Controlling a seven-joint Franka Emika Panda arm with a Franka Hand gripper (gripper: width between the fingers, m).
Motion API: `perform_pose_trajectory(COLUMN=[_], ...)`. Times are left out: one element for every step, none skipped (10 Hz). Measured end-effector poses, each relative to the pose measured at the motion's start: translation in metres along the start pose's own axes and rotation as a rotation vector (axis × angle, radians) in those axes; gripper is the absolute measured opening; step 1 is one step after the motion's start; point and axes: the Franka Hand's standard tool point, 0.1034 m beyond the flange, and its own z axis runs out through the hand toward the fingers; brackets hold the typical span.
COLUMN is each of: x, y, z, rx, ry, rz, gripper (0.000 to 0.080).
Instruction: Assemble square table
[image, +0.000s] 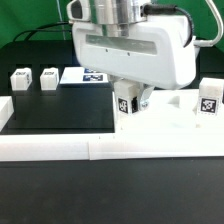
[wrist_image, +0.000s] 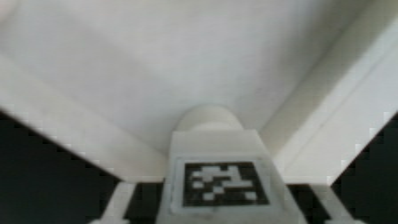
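My pincer pinches one leg, a finger on each side. The leg's long axis is near vertical, rounded tip down toward the square table slab, tag facing the exterior camera. Leg: small, white, matte, black-and-white tag. Slab: thick, flat, smooth white, at the surface's edge nearest the exterior camera, against the border wall, toward the exterior view's right. Second leg and third leg lie on their sides near the far left corner, just beside the marker board. Fourth leg stands by the right edge.

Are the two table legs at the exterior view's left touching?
Apart. The exterior view shows black surface between the outer leg and the inner leg.
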Motion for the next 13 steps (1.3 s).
perform_pose_trajectory(x=[0.0011,0.001,0.0024,0.0026,0.0021,0.0024,0.0026,0.0025,0.003,0.0033,0.0035,0.0036,0.0055], y=[-0.0006,-0.0023,-0.0033,-0.0034,-0.0032,-0.0032,-0.002,0.0025,0.0029,0.0032,0.0033,0.0035,0.0024], z=[0.0016,0.0016,0.0011,0.0012,0.0017,0.0012,-0.0012,-0.0028,-0.0021,-0.0017,-0.0016,-0.0014,-0.0024], rx=[0.005,0.02,0.036,0.035,0.034,0.039,0.062,0.07,0.069,0.07,0.072,0.071,0.058], ry=[-0.012,-0.042,-0.073,-0.073,-0.073,-0.069,-0.055,-0.046,-0.043,-0.039,-0.036,-0.032,-0.012], rz=[0.133,0.423,0.644,0.679,0.687,0.595,0.352,0.087,0.052,-0.046,-0.128,-0.215,-0.448], gripper=[0.0274,0.0274,0.0274,0.0274,0.0274,0.0363,0.0559,0.0621,0.0621,0.0644,0.0648,0.0648,0.0649])
